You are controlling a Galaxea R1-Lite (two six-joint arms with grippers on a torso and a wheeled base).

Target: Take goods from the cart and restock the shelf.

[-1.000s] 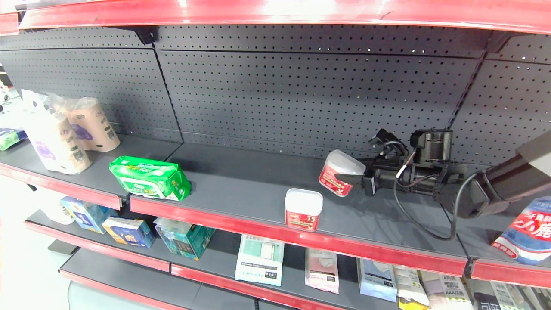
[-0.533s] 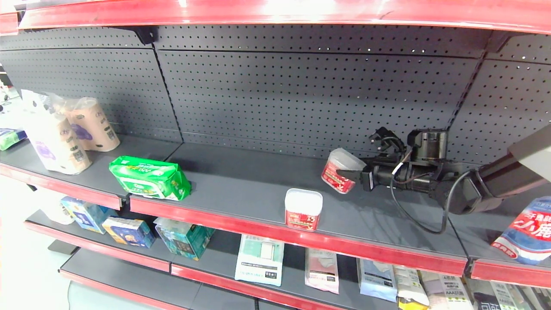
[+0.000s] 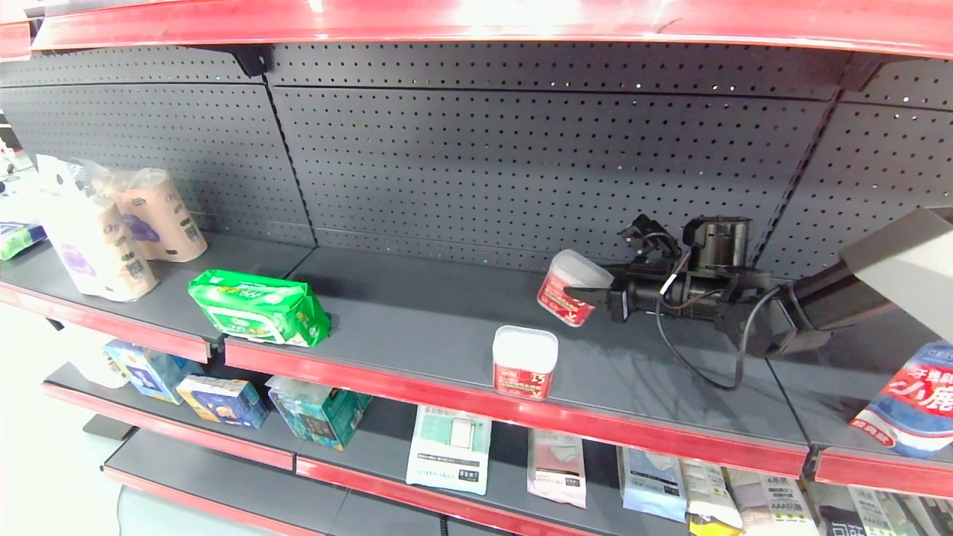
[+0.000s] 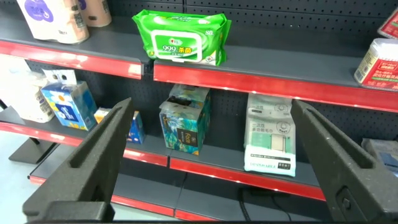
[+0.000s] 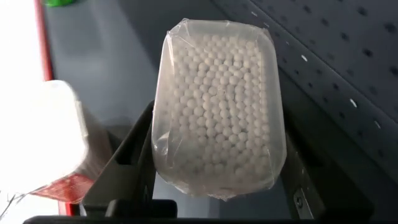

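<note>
1. Two cotton-swab tubs in all: held tub (image 3: 569, 289) pinched in the right gripper (image 3: 590, 298); standing tub (image 3: 524, 362) nearer the robot than that gripper's tips and slightly to their left, upright at the shelf's front edge, apart from the held one.
2. One green wet-wipes pack (image 3: 257, 307), lying flat well to the left of the right gripper and straight ahead of the left gripper (image 4: 211, 109).
3. Two wrapped paper-roll packs (image 3: 93, 231), upright and side by side, farthest left from the right gripper.
4. One blue-and-white bag (image 3: 912, 406) to the right, nearer the robot than the right gripper's wrist.
5. Held tub up close (image 5: 219, 112): clear, rounded-rectangular, film-wrapped, packed with white swab tips, with a red label round the body. Tilted, above the shelf board.
6. Right gripper's fingers pressed against both sides of the held tub. Left gripper's fingers (image 4: 93, 155) spread wide apart.
7. Surface: dark grey shelf board (image 3: 417, 313) with a red front strip. Grey pegboard back (image 3: 521, 149) just beyond the right gripper.
8. Lower shelf beneath: three small boxes (image 3: 316, 409) under the wipes pack, then a row of flat packets (image 3: 449, 449) below the right gripper.
</note>
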